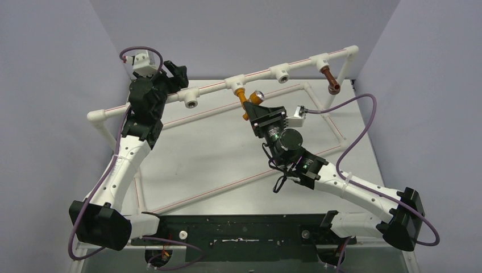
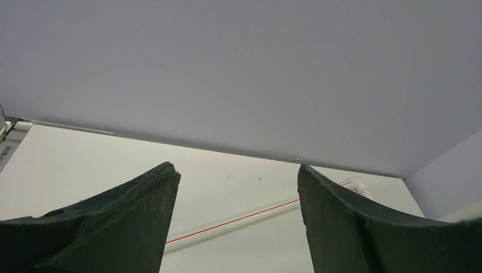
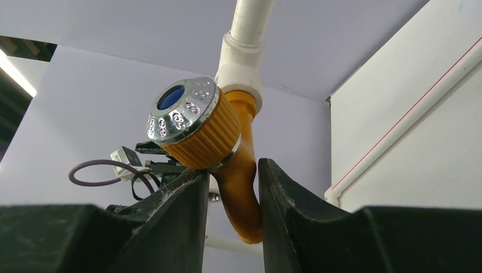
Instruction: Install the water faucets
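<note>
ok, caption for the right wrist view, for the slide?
Right gripper clamps the orange faucet by its spout, its end in a white tee socket.

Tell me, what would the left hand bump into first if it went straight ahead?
Probably the grey back wall; nothing sits between the open left hand and it, though depth is unclear.

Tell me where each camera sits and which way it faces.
Top external: above and behind the bases, looking down on the table, pipe frame, left arm and right arm.
Left wrist: on its arm, facing the back wall past the open left gripper.
Right wrist: looking roughly level past the right gripper, closed on the orange faucet.
Shared: top external also shows the orange faucet.
</note>
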You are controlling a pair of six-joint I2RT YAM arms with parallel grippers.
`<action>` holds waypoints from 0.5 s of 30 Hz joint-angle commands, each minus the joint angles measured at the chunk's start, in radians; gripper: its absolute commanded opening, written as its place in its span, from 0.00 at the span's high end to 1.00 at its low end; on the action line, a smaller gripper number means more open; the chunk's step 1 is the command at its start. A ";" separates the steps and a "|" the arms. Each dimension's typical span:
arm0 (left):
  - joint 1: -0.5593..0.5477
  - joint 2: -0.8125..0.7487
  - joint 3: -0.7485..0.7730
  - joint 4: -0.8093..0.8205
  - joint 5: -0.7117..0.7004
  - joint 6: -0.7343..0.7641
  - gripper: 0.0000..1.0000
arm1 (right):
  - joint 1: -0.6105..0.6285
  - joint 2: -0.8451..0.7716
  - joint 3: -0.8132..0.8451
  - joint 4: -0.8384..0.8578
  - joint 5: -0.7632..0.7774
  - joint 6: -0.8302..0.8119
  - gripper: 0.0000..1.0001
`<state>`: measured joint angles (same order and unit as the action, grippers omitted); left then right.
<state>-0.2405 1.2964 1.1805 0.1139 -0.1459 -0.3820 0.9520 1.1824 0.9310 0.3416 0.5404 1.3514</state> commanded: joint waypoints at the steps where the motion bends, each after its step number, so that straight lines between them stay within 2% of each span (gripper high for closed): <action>1: -0.063 0.153 -0.159 -0.542 0.167 0.065 0.26 | 0.019 -0.014 0.035 -0.136 0.110 0.151 1.00; 4: -0.063 0.156 -0.160 -0.543 0.166 0.065 0.26 | 0.019 -0.028 0.031 -0.135 0.124 0.105 1.00; 11: -0.063 0.156 -0.159 -0.541 0.164 0.065 0.26 | 0.018 -0.095 0.000 -0.101 0.140 -0.069 0.49; 13: -0.063 0.157 -0.158 -0.541 0.163 0.065 0.26 | 0.018 -0.121 -0.005 -0.104 0.143 -0.113 0.39; 15: -0.063 0.159 -0.158 -0.542 0.164 0.065 0.26 | 0.016 -0.146 -0.006 -0.102 0.133 -0.186 0.32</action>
<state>-0.2428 1.2964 1.1820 0.1135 -0.1440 -0.3828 0.9699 1.1103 0.9237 0.2283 0.6090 1.2835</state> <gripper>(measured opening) 0.741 0.635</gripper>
